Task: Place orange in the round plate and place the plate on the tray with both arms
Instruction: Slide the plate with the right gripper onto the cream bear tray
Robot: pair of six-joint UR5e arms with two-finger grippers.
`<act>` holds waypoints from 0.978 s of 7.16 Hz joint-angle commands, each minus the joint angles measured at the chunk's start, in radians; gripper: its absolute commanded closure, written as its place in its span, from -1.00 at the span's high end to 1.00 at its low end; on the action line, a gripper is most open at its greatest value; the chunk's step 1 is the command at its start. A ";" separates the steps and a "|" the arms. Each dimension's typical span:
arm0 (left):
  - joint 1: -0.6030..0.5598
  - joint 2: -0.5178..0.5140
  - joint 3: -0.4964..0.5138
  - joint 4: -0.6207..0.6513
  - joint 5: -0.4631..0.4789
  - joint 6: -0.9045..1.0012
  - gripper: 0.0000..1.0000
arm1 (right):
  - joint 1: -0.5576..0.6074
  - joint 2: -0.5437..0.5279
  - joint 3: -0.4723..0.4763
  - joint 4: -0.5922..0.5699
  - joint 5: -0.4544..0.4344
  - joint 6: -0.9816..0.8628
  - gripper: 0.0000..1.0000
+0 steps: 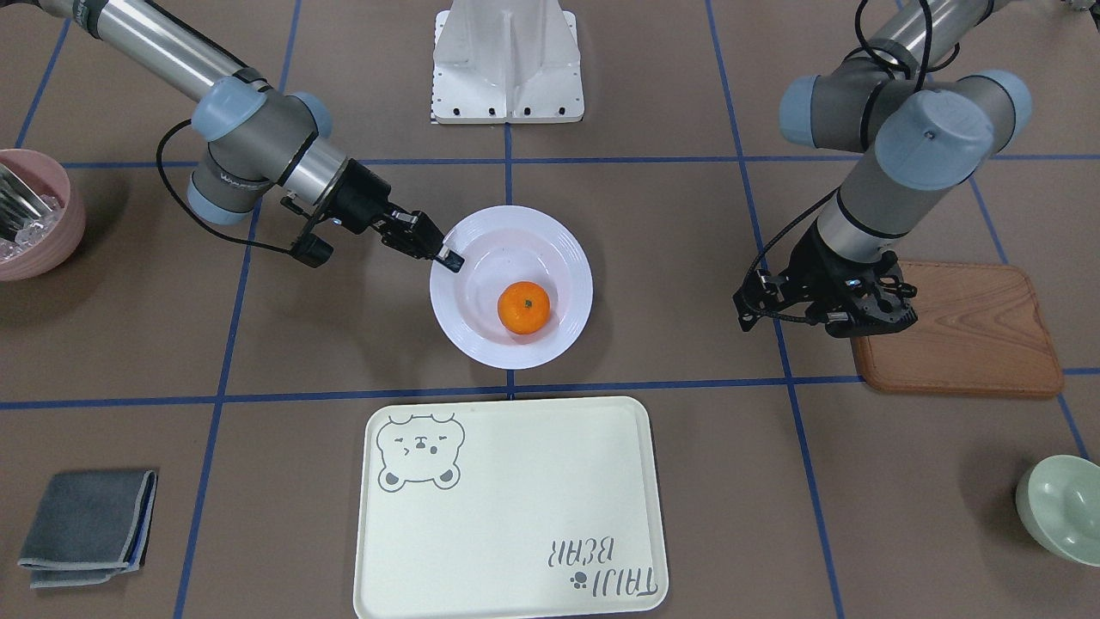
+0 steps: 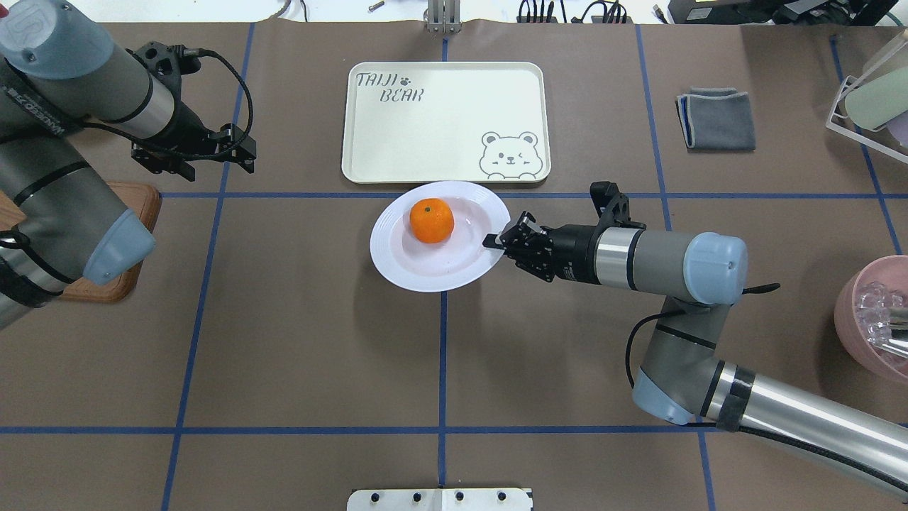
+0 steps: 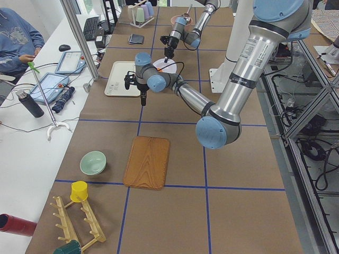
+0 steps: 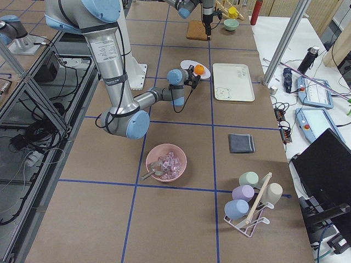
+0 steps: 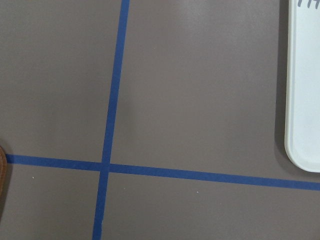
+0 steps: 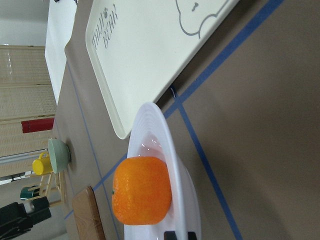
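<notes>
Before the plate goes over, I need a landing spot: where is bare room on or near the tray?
The tray is bare all over, only its print. Bare table lies between tray and grey cloth. Crowded: the plate, orange inside, right fingers pinching its rim, close beside the tray.

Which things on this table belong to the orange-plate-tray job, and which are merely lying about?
Belonging to the job: orange, round plate, tray, right gripper, left gripper.

Lying about: wooden board, grey cloth, pale-green bowl, pink bowl.
</notes>
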State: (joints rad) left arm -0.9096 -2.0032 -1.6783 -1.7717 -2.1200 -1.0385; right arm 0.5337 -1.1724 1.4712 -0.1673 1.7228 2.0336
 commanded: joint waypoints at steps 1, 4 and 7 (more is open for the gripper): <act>0.000 0.001 0.000 0.000 0.000 0.000 0.96 | 0.057 0.003 0.003 0.000 -0.040 0.020 -1.00; -0.002 0.001 -0.008 0.000 0.000 -0.002 0.96 | 0.126 0.084 -0.049 -0.188 -0.040 0.028 -1.00; -0.003 0.024 -0.036 0.000 0.000 -0.015 0.96 | 0.131 0.253 -0.265 -0.238 -0.139 0.097 -1.00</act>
State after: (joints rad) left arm -0.9116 -1.9928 -1.6952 -1.7714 -2.1199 -1.0473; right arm 0.6639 -0.9905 1.2928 -0.3866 1.6266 2.0897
